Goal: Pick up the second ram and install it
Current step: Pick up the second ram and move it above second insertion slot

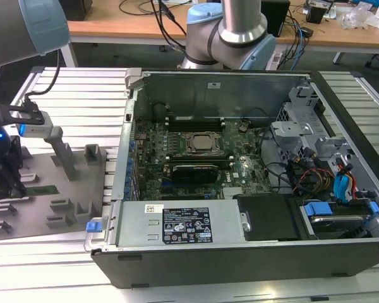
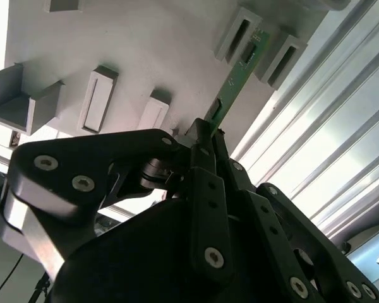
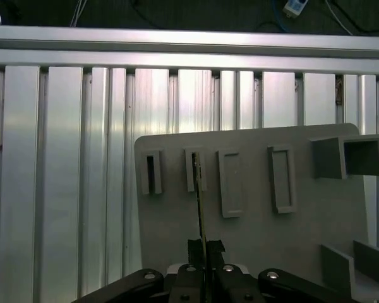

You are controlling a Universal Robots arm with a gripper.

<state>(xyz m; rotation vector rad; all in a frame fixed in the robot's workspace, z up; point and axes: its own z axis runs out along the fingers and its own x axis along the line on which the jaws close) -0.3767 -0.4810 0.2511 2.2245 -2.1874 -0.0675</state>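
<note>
Two black fingers (image 2: pixel 202 167) of the pincer (image 2: pixel 208 134) stand almost together in the second wrist view, clamped on the near end of the second ram (image 2: pixel 240 69). It is a thin green board, and its far end is free above the matte grey tray (image 2: pixel 151 50). In the first wrist view the ram runs edge-on ahead of the pincer, with the ribbed aluminium table (image 3: pixel 63 189) beyond. In the exterior view an open computer case (image 1: pixel 240 170) stands well apart from the pincer.
</note>
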